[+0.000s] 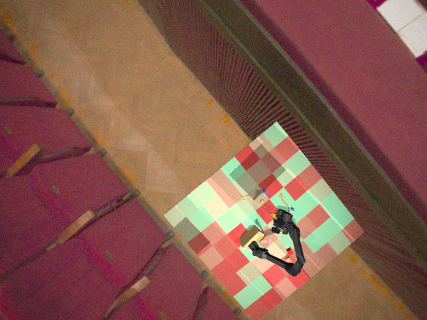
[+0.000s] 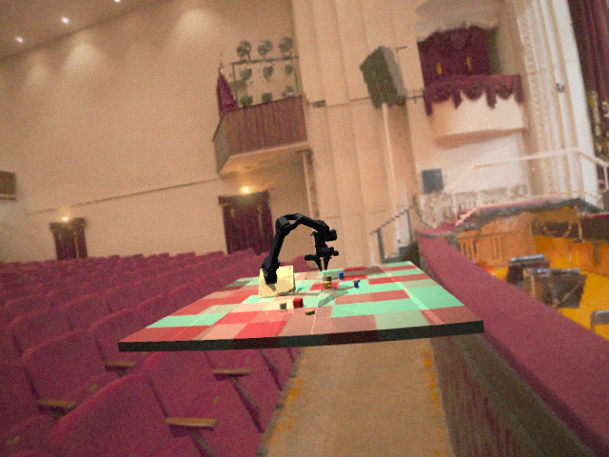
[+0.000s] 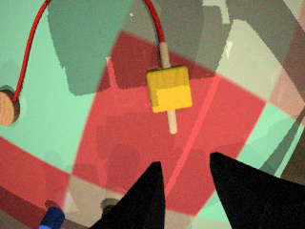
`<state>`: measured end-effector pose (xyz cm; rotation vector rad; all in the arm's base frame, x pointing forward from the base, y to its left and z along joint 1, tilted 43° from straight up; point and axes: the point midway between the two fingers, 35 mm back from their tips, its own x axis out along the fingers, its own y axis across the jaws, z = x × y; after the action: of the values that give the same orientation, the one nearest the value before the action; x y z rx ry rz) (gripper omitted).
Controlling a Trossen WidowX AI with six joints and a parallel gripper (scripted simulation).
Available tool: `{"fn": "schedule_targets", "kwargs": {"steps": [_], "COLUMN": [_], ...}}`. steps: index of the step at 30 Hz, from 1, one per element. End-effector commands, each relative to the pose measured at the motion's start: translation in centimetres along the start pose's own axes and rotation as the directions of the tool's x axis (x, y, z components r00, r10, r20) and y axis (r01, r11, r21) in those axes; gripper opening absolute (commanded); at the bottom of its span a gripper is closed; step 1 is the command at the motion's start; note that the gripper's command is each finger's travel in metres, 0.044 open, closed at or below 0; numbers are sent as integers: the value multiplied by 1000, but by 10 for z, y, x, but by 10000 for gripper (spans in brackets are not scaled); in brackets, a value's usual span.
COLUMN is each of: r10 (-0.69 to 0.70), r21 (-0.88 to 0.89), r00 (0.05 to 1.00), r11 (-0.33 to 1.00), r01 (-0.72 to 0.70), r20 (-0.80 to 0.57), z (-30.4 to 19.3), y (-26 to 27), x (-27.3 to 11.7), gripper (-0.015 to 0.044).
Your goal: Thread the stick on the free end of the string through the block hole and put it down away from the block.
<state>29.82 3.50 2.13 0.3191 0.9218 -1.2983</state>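
The wooden stick (image 3: 172, 124) lies on the table, passing through a yellow cube (image 3: 171, 91) (image 1: 273, 215) (image 2: 327, 285). The red string (image 3: 31, 35) runs from the stick's far end out of the wrist view and back to the round wooden button (image 3: 7, 109) (image 1: 281, 195). My gripper (image 3: 186, 164) (image 2: 324, 268) is partly open and empty, above the table, with its fingertips short of the stick's free tip in the wrist view. The pale wooden block (image 1: 254, 239) (image 2: 284, 282) stands beside the arm's base. Its hole cannot be made out.
Loose thin sticks (image 1: 241, 197) lie beyond the block. One blue cylinder (image 1: 265, 191) (image 2: 341, 275) stands near a small wooden piece (image 1: 261, 201); another blue cylinder (image 1: 292, 209) (image 2: 356, 284) is near the string. A red cube (image 1: 289, 251) (image 2: 297, 303) and small wooden pieces lie inside the arm's bend.
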Motion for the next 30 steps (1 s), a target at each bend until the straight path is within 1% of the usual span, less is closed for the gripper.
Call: {"fn": "schedule_targets", "kwargs": {"steps": [1, 30], "r10": [1, 2], "r21": [15, 14], "r00": [1000, 1000], "r11": [1000, 1000], "r01": [-1, -2], "r20": [-4, -4], "z": [-1, -1], "y": [0, 3], "x": [2, 49], "gripper": [123, 123]}}
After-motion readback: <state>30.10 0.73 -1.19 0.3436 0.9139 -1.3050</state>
